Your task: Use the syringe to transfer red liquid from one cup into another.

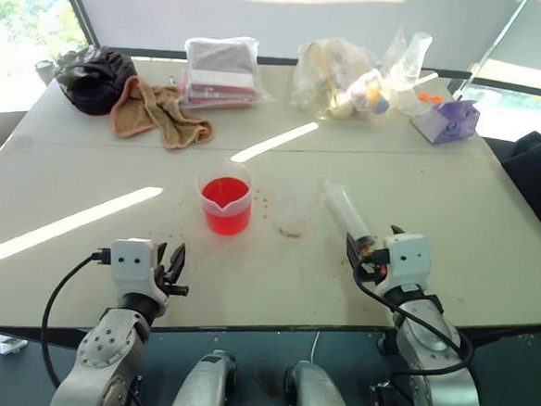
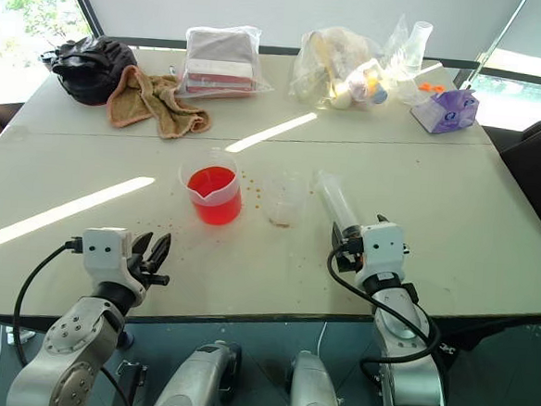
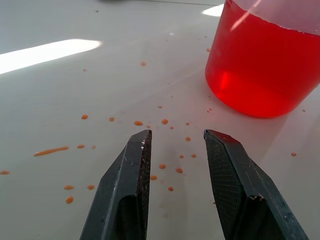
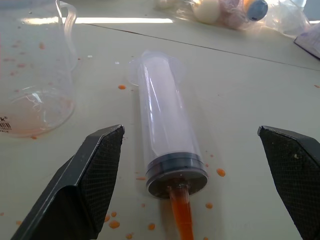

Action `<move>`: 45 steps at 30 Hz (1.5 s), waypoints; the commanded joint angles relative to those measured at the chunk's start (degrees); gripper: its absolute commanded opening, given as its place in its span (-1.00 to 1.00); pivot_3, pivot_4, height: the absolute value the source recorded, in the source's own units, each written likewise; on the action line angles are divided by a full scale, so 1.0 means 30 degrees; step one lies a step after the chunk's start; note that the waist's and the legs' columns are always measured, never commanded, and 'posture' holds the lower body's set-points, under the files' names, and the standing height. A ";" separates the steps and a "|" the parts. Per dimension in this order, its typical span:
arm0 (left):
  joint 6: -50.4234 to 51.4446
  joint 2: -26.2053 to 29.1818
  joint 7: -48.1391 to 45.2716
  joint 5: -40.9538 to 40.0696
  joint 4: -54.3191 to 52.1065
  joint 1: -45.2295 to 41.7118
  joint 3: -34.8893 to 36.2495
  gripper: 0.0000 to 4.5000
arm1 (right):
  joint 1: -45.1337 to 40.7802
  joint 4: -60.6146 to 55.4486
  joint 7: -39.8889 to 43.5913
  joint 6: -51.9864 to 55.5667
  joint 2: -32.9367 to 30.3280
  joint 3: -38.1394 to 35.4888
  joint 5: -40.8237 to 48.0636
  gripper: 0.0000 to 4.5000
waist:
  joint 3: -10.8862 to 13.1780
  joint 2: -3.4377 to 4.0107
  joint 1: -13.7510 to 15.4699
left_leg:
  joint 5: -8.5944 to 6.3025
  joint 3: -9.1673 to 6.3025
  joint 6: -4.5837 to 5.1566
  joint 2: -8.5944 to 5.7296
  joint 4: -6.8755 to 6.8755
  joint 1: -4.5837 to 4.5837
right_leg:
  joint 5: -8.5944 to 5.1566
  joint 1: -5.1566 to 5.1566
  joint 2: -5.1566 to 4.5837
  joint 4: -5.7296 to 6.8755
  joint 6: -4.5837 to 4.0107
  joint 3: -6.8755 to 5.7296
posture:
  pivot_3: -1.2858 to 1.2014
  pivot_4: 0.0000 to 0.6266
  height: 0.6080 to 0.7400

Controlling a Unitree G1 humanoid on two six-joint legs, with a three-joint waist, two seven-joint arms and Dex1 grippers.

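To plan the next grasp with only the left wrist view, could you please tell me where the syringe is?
Observer: The large clear plastic syringe lies flat on the white table, nozzle end towards the right tool.
Operator: Is that tool open?
Observer: Yes, wide open, empty.
Operator: And the receiving cup?
Observer: The small clear plastic cup stands upright between the red-filled clear spouted beaker and the syringe.

On the table (image 1: 82,246), the beaker (image 1: 225,204) stands left of the small cup (image 1: 296,214); the syringe (image 1: 346,211) lies right of both.
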 commanded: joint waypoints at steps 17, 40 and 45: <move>-0.0351 0.0013 -0.0005 -0.0113 -0.0736 -0.0523 0.0202 -0.23 | -0.0583 -0.0541 -0.0261 -0.0216 0.0083 -0.0216 0.0035 0.96 | 0.0000 0.0000 0.0007 | 0.0000 0.0001 0.0001 0.0000 0.0004 0.0001 | 0.0002 0.0003 0.0002 0.0003 0.0004 -0.0001 | 0.03 -0.52 0.94; 0.0595 0.3401 -0.3838 -0.3571 0.0105 -0.2777 0.3322 -0.23 | -0.4885 0.1198 0.5176 0.1949 -0.4849 -0.2300 0.3233 0.96 | 0.0007 0.0013 -0.0057 | 0.0002 -0.0003 0.0003 0.0003 0.0079 0.0010 | 0.0003 0.0025 0.0018 0.0046 -0.0004 -0.0016 | 0.03 -0.52 0.94; 0.2191 0.6211 -0.6994 -0.7070 -0.0065 -0.3455 0.4177 -0.23 | -1.0528 0.4452 0.8497 0.6614 -0.8878 -0.2142 0.5138 0.96 | 0.0010 0.0023 -0.0051 | -0.0004 -0.0003 0.0019 0.0011 0.0092 0.0023 | 0.0005 0.0045 0.0019 0.0051 -0.0012 -0.0015 | 0.03 -0.52 0.94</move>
